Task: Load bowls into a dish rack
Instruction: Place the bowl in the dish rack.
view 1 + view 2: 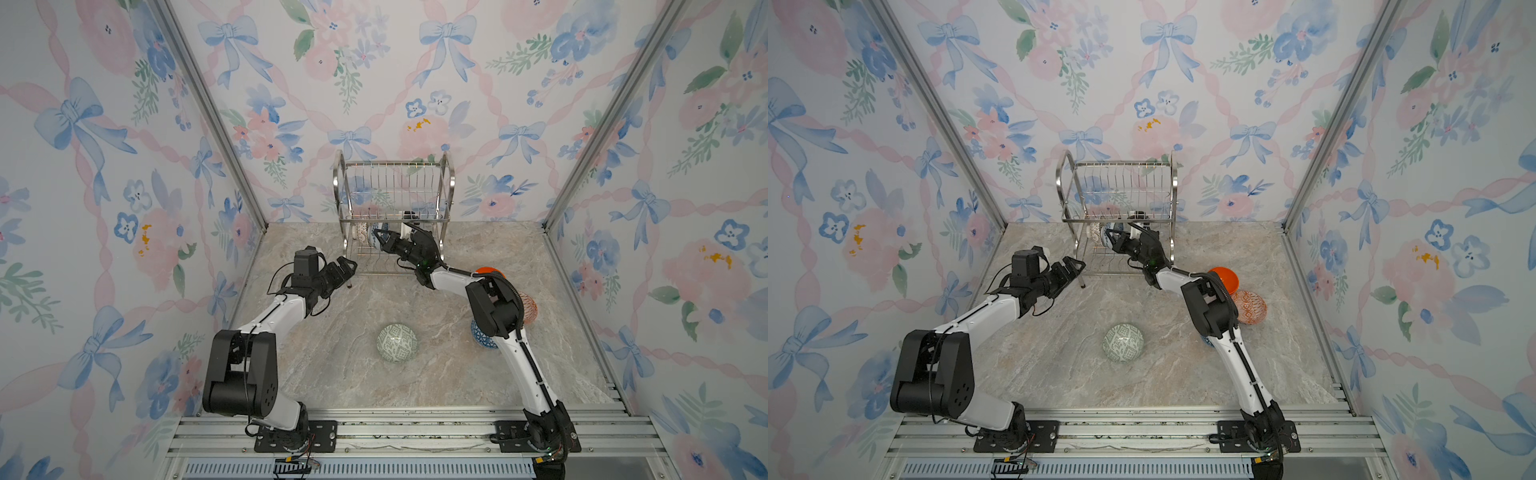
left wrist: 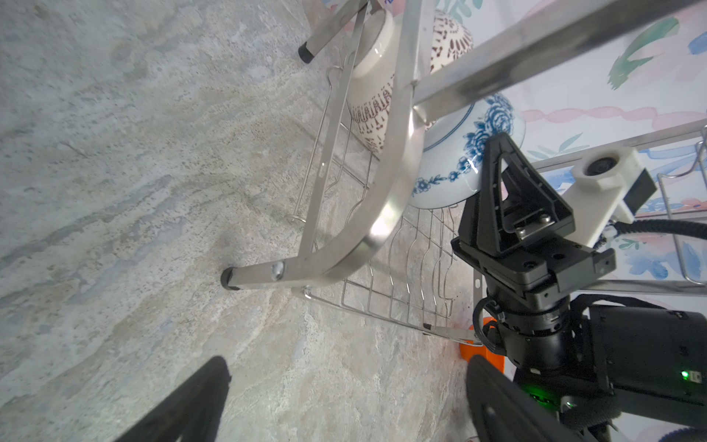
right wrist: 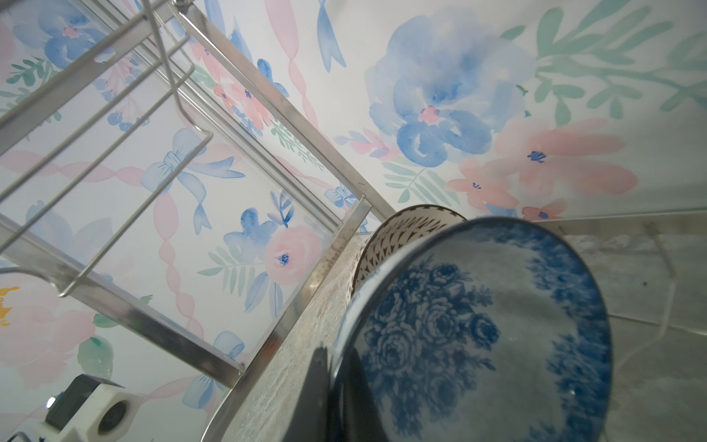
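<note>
The dish rack [image 1: 451, 187] stands at the back wall. On its lower tier a white lattice bowl [image 1: 361, 232] stands on edge. Beside it, my right gripper [image 1: 380, 242] is shut on the rim of the blue floral bowl [image 3: 478, 336], held on edge inside that tier. My left gripper [image 1: 348, 266] hangs open and empty by the rack's front left leg [image 2: 233, 277]. On the table lie a green-grey bowl [image 1: 397, 343], a plain orange bowl [image 1: 1225, 278], a red-orange patterned bowl [image 1: 1250, 307] and a blue bowl with triangles [image 1: 482, 337], partly hidden by my right arm.
The rack's upper tier [image 1: 392, 195] holds nothing. Floral walls close in the marble table [image 1: 332, 374] on three sides. Metal rails [image 1: 395, 432] run along the front edge, where both arm bases are mounted.
</note>
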